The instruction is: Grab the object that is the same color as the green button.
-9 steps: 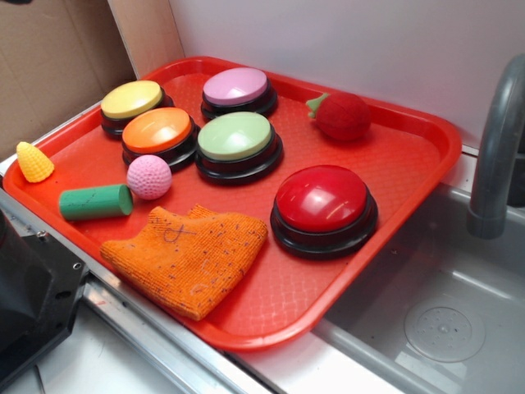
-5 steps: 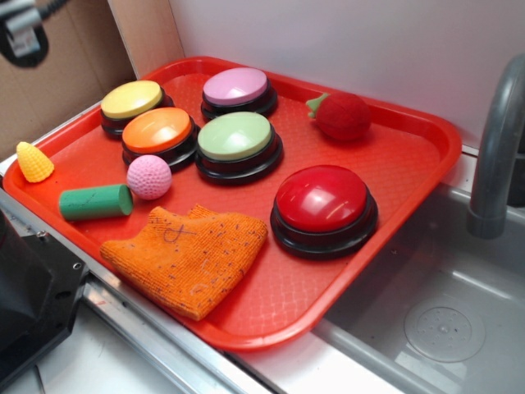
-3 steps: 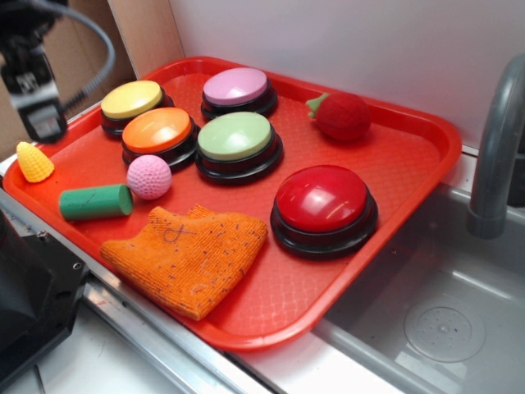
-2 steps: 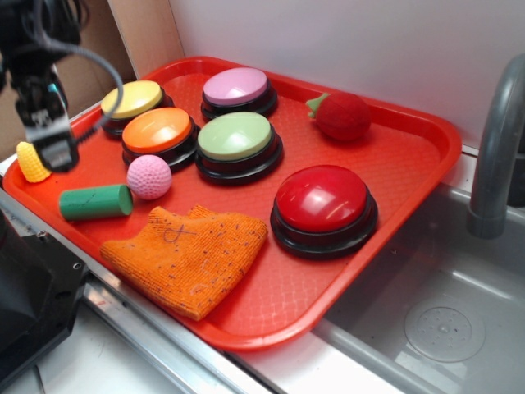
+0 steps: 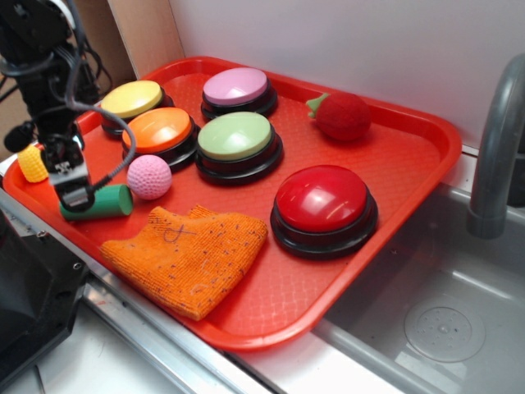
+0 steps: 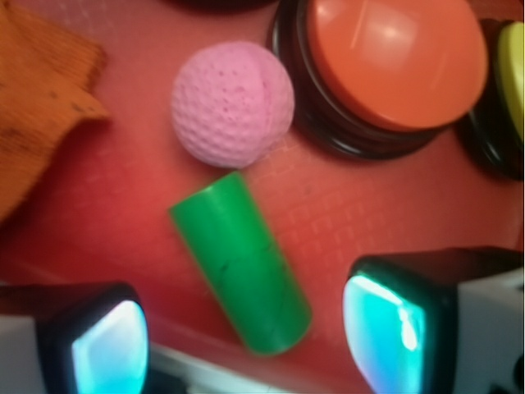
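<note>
A small dark green cylinder (image 5: 102, 202) (image 6: 242, 264) lies on its side near the front left edge of the red tray (image 5: 394, 156). My gripper (image 5: 72, 176) (image 6: 246, 341) hangs over the cylinder's left end, open, one pad on each side and neither pad touching it. In the wrist view the cylinder's near end sits between the two glowing pads (image 6: 384, 332). The green button (image 5: 235, 137), pale green on a black base, stands in the middle of the tray, well behind the cylinder.
A pink knitted ball (image 5: 149, 176) (image 6: 233, 103) touches the cylinder's far end. Orange button (image 5: 158, 131) (image 6: 394, 61), yellow button (image 5: 131, 100), purple button (image 5: 236, 87) and red button (image 5: 322, 201) stand around. An orange cloth (image 5: 184, 254), yellow corn toy (image 5: 33, 163) and red strawberry toy (image 5: 340, 116) also lie here. Sink (image 5: 443, 320) at right.
The gripper came in from the upper left, descended past the corn toy and now sits low over the green cylinder's left end. The objects on the tray have not moved.
</note>
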You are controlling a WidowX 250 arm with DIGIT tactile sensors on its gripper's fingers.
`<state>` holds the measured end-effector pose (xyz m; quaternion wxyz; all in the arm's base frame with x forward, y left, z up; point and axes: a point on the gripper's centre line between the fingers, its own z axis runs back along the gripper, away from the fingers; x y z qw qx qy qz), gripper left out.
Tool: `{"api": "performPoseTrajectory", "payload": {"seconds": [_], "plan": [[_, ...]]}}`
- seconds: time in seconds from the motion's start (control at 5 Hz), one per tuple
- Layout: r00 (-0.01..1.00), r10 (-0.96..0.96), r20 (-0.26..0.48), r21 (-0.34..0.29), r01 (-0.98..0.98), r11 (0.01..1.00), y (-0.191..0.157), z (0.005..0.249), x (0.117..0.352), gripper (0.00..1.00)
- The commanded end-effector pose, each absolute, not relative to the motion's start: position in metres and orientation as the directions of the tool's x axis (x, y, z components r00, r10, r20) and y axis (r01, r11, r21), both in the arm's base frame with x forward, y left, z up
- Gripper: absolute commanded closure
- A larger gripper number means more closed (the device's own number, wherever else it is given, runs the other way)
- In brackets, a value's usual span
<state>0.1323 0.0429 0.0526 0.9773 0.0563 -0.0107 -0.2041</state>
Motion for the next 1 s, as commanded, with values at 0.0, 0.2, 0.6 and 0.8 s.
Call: {"api": "performPoseTrajectory", "payload": {"seconds": [0.0,0.2,0.6,0.8], "plan": [[0.893,-0.448,0.031,0.095,0.444,0.891,0.054,0.025,0.148,0.0],[0.887,-0.462,0.03,0.074,0.459,0.886,0.053,0.017,0.148,0.0],[0.886,-0.462,0.03,0.089,0.458,0.885,0.046,0.018,0.152,1.0],[0.906,-0.421,0.037,0.087,0.417,0.905,0.038,0.027,0.156,1.0]]}}
